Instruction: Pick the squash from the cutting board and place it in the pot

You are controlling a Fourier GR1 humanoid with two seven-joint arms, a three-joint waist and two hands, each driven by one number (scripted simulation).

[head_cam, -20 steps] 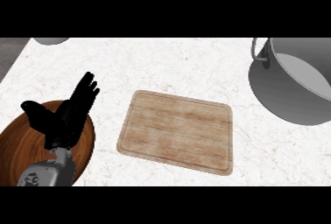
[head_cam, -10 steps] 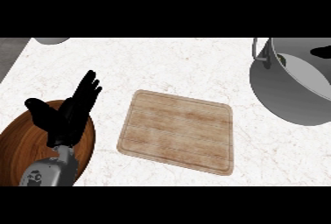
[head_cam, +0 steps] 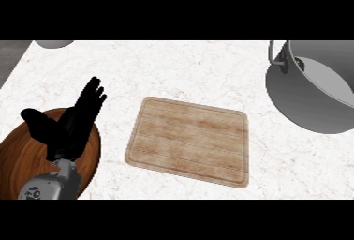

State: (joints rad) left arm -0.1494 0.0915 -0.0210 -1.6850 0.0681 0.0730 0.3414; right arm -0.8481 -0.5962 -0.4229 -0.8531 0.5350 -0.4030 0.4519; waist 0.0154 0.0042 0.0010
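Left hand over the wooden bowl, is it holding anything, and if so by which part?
Nothing. The left hand is open, fingers straight, above the wooden bowl. No squash shows on the cutting board.

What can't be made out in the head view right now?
- Squash: not seen on the light wooden cutting board; whether it lies inside the grey metal pot is unclear, since the pot's wall and the right edge hide most of its inside.
- Right hand: shows nowhere in the view.
- Brown wooden round dish: cut off at the lower left, partly covered by the black left hand.
- Grey round object: cut by the top band.
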